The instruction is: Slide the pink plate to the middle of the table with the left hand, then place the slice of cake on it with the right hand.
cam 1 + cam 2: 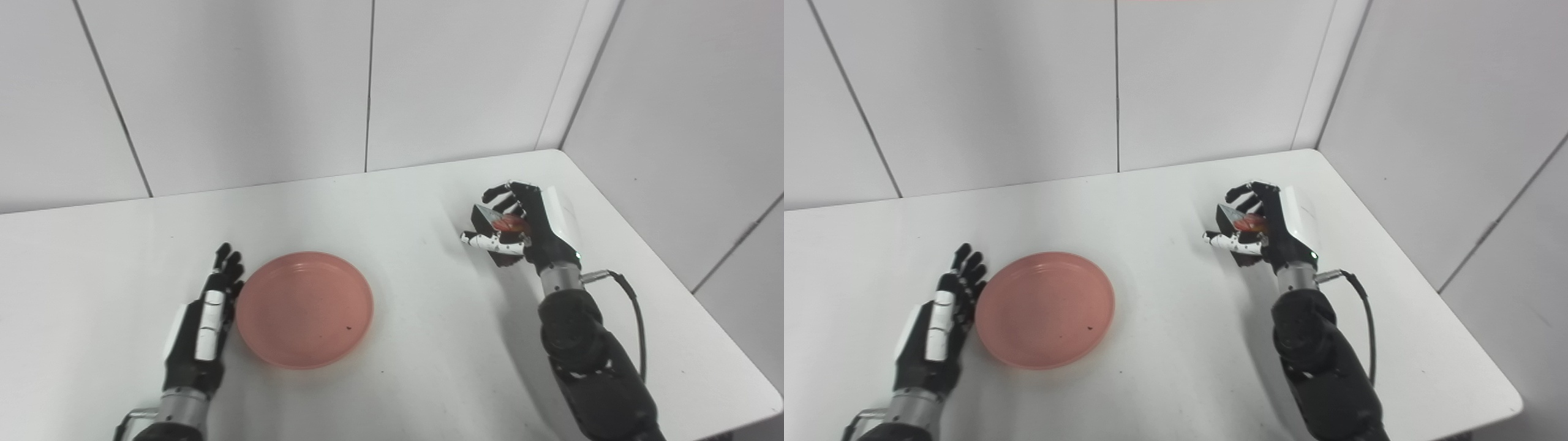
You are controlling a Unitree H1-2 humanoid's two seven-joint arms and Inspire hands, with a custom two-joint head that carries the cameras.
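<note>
Left hand [208,312] flat, fingers spread, against the pink plate's [304,309] left rim — right hand [514,226] grips the cake slice [499,223].

plate [304,309]: salmon pink all over, plain, with one small dark speck on its inner face near the right side
slice of cake [497,225]: dark brown to black body, a pale grey top face, a red-orange patch on the side toward the palm
left hand [208,321]: black fingers and palm, white panels along the back, silver-grey wrist ring
right hand [517,229]: black frame, one white thumb dotted with small black spots, a large white panel on its back, silver-grey wrist
right arm [1323,361]: matt black, with a black cable
table [398,202]: plain white, faint dark specks
walls [245,92]: white panels parted by thin dark seams
</note>
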